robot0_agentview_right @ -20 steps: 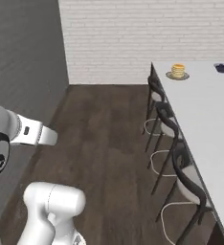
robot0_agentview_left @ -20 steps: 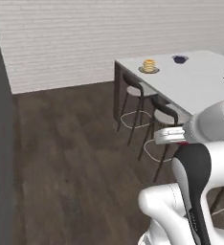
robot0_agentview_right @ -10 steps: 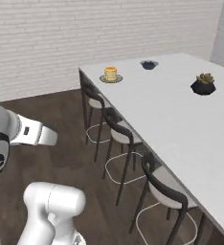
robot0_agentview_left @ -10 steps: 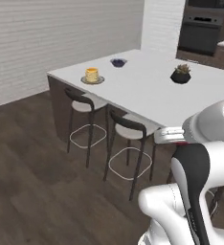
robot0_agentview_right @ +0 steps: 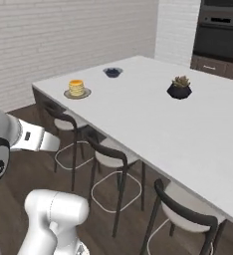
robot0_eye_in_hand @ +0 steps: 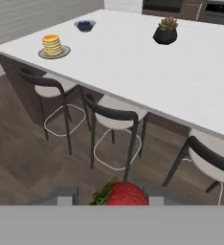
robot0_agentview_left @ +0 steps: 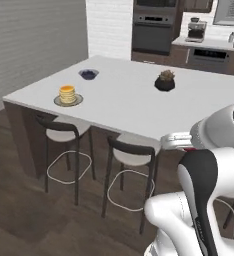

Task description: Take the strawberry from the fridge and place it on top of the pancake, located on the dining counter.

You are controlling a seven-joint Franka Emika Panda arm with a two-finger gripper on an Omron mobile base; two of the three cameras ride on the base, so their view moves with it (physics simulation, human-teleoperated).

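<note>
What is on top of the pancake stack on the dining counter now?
Nothing lies on the pancake stack; its top is bare. It sits on a grey plate, which it covers in the middle. The strawberry is at the end effector, away from the dining counter.

light: even, soft | shadows: faint | sharpness: slightly blurry render

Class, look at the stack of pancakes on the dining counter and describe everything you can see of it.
The pancake stack is a short pile of round, golden-tan cakes with paler edges, standing upright on a flat grey plate. It sits near one corner of the white dining counter, beside a small dark bowl. Nothing lies on top of it and nothing but the plate touches it.
</note>
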